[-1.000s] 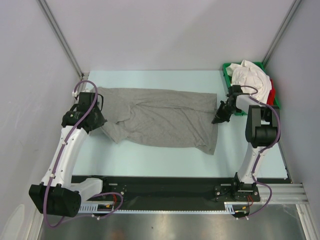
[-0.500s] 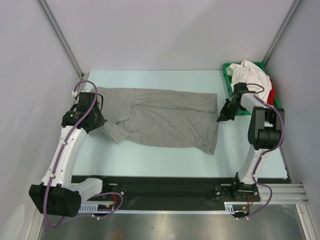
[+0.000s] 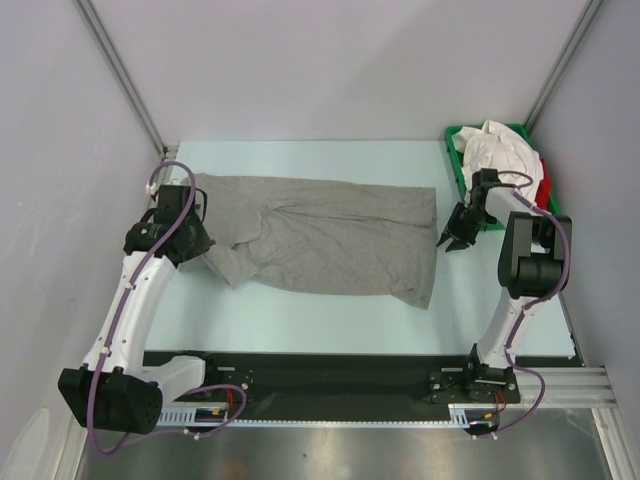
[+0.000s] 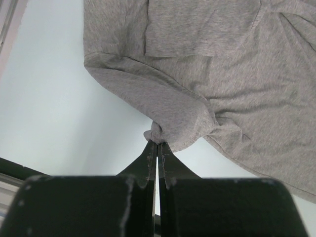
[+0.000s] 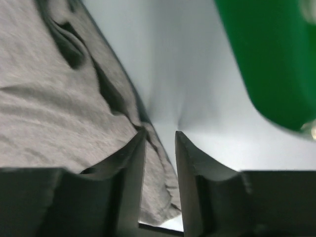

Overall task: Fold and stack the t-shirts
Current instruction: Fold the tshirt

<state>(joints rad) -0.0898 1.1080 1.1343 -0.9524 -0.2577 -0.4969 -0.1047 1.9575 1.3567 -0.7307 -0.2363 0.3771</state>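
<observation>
A heather grey t-shirt (image 3: 330, 235) lies spread and wrinkled across the middle of the table. My left gripper (image 3: 200, 246) is shut on a bunched fold of its left sleeve; in the left wrist view the gripper (image 4: 158, 143) pinches the grey cloth (image 4: 222, 64) at its tips. My right gripper (image 3: 447, 240) hovers at the shirt's right edge with its jaws open. In the right wrist view that gripper (image 5: 159, 133) has the grey shirt's hem (image 5: 49, 113) lying loose under the gap. White t-shirts (image 3: 498, 150) and a red one (image 3: 543, 188) are piled at the back right.
A green tray (image 3: 456, 158) at the back right corner holds the white and red pile; its wall (image 5: 266, 59) is close beside my right gripper. Grey walls and metal posts enclose the table. The arms' base rail runs along the near edge.
My right gripper has opened, let go of the shirt's right edge and shifted slightly right. The edge now lies flat on the table. The left arm has not moved.
</observation>
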